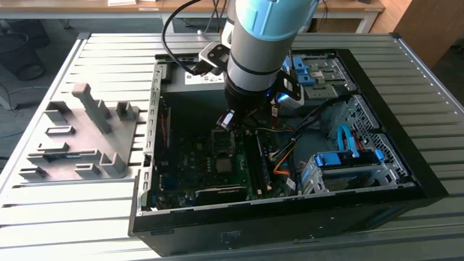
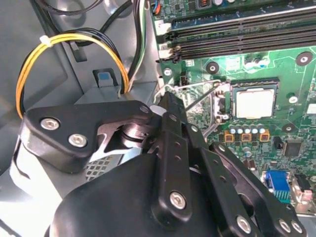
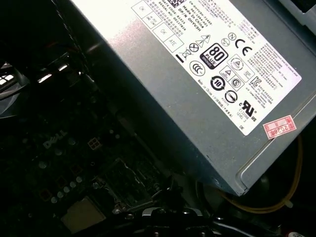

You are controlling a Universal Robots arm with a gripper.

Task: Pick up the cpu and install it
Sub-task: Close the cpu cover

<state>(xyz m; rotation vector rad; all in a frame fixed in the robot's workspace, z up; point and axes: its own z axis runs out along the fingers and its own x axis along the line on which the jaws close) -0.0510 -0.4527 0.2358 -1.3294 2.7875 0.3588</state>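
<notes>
The cpu [image 2: 254, 103] is a small silver-tan square lying flat in its socket on the green motherboard [image 2: 291, 74]. In the first wrist view the cpu [image 3: 81, 215] shows as a tan square on the dark board. In the exterior view it sits mid-board [image 1: 223, 162] inside the open computer case. My gripper [image 1: 226, 122] hangs inside the case just above the board, a little behind the socket. Its black linkage [image 2: 170, 106] is beside the socket's raised wire lever [image 2: 197, 96], apart from the cpu. Nothing shows held in it.
A grey power supply box [image 3: 197, 74] with a white label stands close behind the gripper. Yellow and black cables [image 2: 64, 44] loop beside it. Memory slots [image 2: 237, 34] run along one side of the socket. A blue-handled drive cage [image 1: 348, 157] fills the case's right. A grey fixture [image 1: 83, 136] lies on the table.
</notes>
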